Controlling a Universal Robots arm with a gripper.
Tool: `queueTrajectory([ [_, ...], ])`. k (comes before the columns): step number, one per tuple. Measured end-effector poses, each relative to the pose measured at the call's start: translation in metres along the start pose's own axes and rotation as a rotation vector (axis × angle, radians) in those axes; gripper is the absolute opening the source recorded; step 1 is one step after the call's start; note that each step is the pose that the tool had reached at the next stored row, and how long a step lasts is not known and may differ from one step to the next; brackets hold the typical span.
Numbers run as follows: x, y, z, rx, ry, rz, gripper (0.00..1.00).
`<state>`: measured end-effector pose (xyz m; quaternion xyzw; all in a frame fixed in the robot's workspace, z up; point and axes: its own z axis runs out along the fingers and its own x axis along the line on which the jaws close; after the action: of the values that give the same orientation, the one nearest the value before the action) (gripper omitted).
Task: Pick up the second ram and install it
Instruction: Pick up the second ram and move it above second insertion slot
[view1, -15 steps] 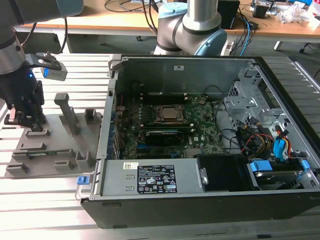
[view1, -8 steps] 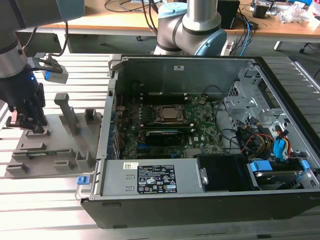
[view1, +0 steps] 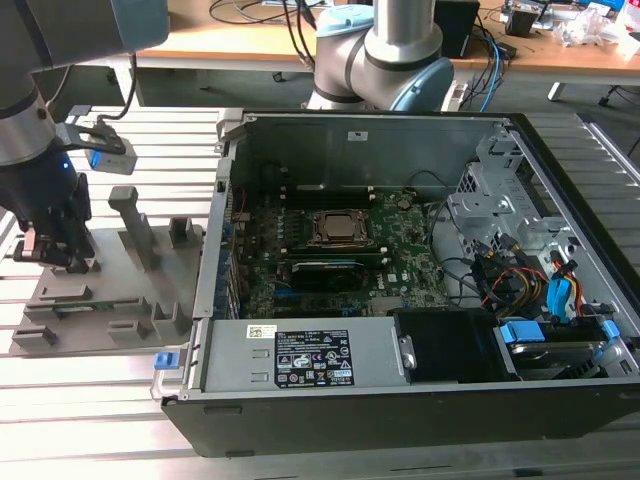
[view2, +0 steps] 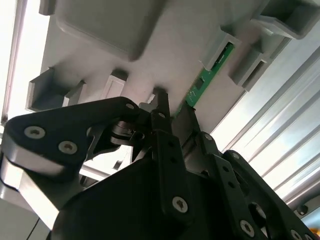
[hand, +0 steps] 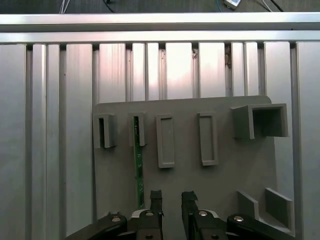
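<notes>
1. The gripper (view1: 60, 255) hangs at the end of the arm (view1: 30, 130), low over the grey fixture plate (view1: 125, 290). It sits close above the plate's surface.
2. Hand state: in the first wrist view the gripper (hand: 172, 197) has its two dark fingers (hand: 156, 200) spread apart. Bare plate shows in the gap, and nothing is pinched between them.
3. The second ram (hand: 138, 170) stands on its long edge on the fixture plate (hand: 225, 150) as a thin green strip. One end is seated in a slotted holder (hand: 136, 130) in the plate's row of holders.
4. The ram's other end runs to just beside one finger. It lies outside the gap rather than within it. Whether that finger touches it cannot be told.
5. In the second wrist view the ram (view2: 210, 70) runs from its holder across the fixture plate (view2: 175, 45). It passes behind the fingertips of the gripper (view2: 173, 107).
6. The plate lies flat on a table of aluminium slats (hand: 50, 125).
7. An open computer case (view1: 400, 430) lies just beside the fixture plate, on the exterior view's right. Its motherboard (view1: 400, 265) and silver CPU socket (view1: 340, 228) are exposed, well apart from the gripper.
</notes>
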<state>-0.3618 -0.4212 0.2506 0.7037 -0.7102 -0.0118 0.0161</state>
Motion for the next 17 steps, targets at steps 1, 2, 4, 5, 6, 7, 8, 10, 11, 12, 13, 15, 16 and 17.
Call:
queueTrajectory([
  [1,0.0029,0.0002,0.0008,0.0001,-0.0001,0.0,0.3],
  [2,0.0054,0.0003,0.0018,0.0001,-0.0001,0.0,0.3],
  [4,0.0115,0.0006,0.005,0.0,0.0,0.0,0.3],
  [5,0.0152,0.0008,0.0075,0.0002,-0.0001,0.0,0.3],
  [6,0.0184,0.001,0.0103,0.0005,-0.0001,0.0,0.3],
  [7,0.023,0.0009,0.0151,0.0008,-0.0002,0.002,0.3],
  [8,0.0255,0.0006,0.0187,0.0009,-0.0003,0.002,0.3],
  [10,0.0256,-0.0002,0.0276,0.0007,-0.0014,0.002,0.3],
  [11,0.0255,-0.0004,0.0321,0.0007,-0.0022,0.002,0.3],
  [12,0.0255,-0.0005,0.0362,0.0006,-0.0023,0.002,0.3],
  [13,0.0255,-0.0007,0.0401,0.0006,-0.0025,0.002,0.3],
  [15,0.0254,-0.0011,0.049,0.0006,-0.0035,0.002,0.3],
  [16,0.0254,-0.0012,0.0514,0.0007,-0.0041,0.002,0.3],
  [17,0.0254,-0.0012,0.0524,0.0007,-0.0045,0.002,0.3],
])
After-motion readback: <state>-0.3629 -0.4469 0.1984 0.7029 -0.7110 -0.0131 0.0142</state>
